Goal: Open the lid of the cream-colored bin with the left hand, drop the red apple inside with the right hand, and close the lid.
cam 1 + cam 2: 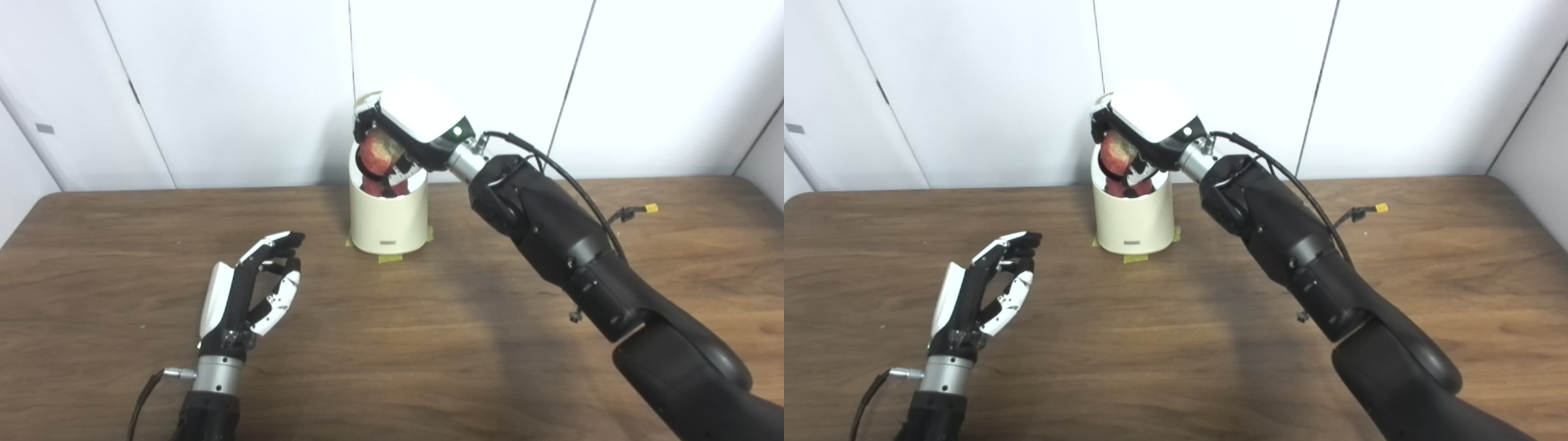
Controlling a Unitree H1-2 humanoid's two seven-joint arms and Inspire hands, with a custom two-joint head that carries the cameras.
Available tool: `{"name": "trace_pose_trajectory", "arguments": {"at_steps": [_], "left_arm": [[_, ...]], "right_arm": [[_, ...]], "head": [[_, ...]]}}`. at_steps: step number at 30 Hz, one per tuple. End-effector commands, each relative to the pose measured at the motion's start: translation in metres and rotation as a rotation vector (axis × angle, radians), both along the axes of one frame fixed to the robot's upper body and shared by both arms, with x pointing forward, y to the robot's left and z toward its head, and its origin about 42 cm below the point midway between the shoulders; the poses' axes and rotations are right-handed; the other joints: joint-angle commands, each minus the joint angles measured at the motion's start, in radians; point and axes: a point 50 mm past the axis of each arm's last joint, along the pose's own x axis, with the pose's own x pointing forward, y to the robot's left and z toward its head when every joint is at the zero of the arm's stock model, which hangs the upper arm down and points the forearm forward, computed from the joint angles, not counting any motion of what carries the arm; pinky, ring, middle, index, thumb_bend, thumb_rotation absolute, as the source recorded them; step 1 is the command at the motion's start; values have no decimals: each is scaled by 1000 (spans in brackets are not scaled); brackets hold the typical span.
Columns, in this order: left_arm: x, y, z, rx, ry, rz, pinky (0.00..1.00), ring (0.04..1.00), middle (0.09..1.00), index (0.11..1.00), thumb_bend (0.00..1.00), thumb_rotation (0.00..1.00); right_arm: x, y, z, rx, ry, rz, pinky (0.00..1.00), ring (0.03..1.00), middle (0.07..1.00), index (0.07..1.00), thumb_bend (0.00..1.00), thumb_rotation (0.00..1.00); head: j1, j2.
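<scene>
The cream-colored bin [387, 220] stands upright at the back middle of the wooden table, its lid [366, 103] raised behind my right hand. My right hand [411, 125] is shut on the red apple [375, 153] and holds it right over the bin's open top. The apple's red reflection [373, 185] shows on the bin's rim. My left hand [257, 288] rests over the table at the front left, well away from the bin, fingers apart and curled, holding nothing.
Yellow tape [389, 257] marks the bin's base on the table [392, 343]. A white panelled wall [245, 92] rises just behind the bin. A cable with a yellow tip [637, 212] hangs off my right forearm.
</scene>
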Motion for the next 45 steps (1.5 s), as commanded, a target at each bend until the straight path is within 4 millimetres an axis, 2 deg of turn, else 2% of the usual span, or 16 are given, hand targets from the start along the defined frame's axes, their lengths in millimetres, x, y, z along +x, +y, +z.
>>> {"name": "trace_pose_trajectory", "arguments": {"at_steps": [1, 7, 11, 13, 17, 20, 24, 27, 30, 32, 33, 35, 37, 38, 39, 45], "left_arm": [[-2, -5, -1, -11, -17, -13, 625, 725, 753, 748, 230, 583], [-2, -6, -1, -14, -13, -10, 621, 723, 752, 748, 239, 591], [-2, -6, -2, -17, -10, -9, 623, 725, 754, 750, 242, 596], [-2, -6, -2, -17, -13, -12, 623, 725, 754, 750, 241, 596], [-2, -5, -2, -13, -15, -12, 625, 726, 754, 749, 240, 595], [-2, -5, -1, -15, -12, -11, 631, 729, 756, 750, 244, 612], [-1, -5, -2, -17, -10, -13, 625, 725, 753, 749, 233, 576], [0, -5, -3, -8, -9, -15, 625, 725, 753, 749, 234, 582], [2, -5, -4, 1, -4, -11, 623, 723, 751, 745, 232, 571], [3, -5, -5, 4, -2, -9, 621, 721, 751, 746, 233, 563], [4, -5, -6, 2, -2, -10, 620, 721, 750, 746, 236, 561], [6, -4, -7, 2, -4, -11, 622, 721, 748, 746, 234, 536], [7, -4, -8, 4, -5, -11, 623, 721, 746, 746, 236, 537], [8, -4, -8, 3, -6, -10, 624, 720, 745, 746, 237, 540], [8, -4, -8, 3, -6, -9, 621, 719, 744, 745, 237, 542], [8, -5, -8, 2, -9, -4, 614, 716, 741, 743, 239, 547]], "right_arm": [[2, -3, 35, 16, -78, -39, 482, 607, 686, 615, 956, 117], [2, -2, 36, -4, -49, -105, 492, 661, 812, 740, 1000, 158], [2, -2, 36, -4, -52, -120, 474, 658, 842, 778, 1000, 169], [2, -2, 36, -5, -58, -122, 448, 624, 848, 786, 1000, 175], [3, -2, 37, 3, -55, -120, 410, 572, 849, 788, 1000, 175], [3, -2, 37, 8, -54, -112, 412, 571, 839, 782, 1000, 178], [3, -5, 33, 53, -96, -51, 399, 536, 742, 674, 1000, 186], [3, -7, 29, 135, -157, 29, 312, 425, 620, 557, 923, 223], [4, -8, 26, 201, -204, 83, 209, 299, 557, 496, 846, 230], [4, -8, 25, 230, -219, 107, 185, 273, 537, 477, 804, 210], [4, -8, 24, 248, -221, 115, 176, 265, 525, 479, 665, 180], [4, -9, 24, 278, -233, 126, 144, 225, 451, 476, 550, 154], [1, -10, 26, 289, -264, 117, 123, 201, 394, 474, 526, 147], [-1, -11, 28, 295, -281, 110, 123, 201, 445, 469, 527, 63], [-5, -14, 30, 307, -297, 104, 126, 206, 461, 467, 527, 34], [-28, -35, 29, 424, -290, 78, 169, 240, 466, 474, 523, 4]], "head": [[-2, 0], [-2, 2], [-1, 1], [-1, 1], [-1, 1], [-2, 2], [-1, -3], [0, -5], [1, -14], [-1, -18], [-2, -21], [-2, -24], [-2, -28], [-2, -31], [-3, -32], [-1, -35]]}}
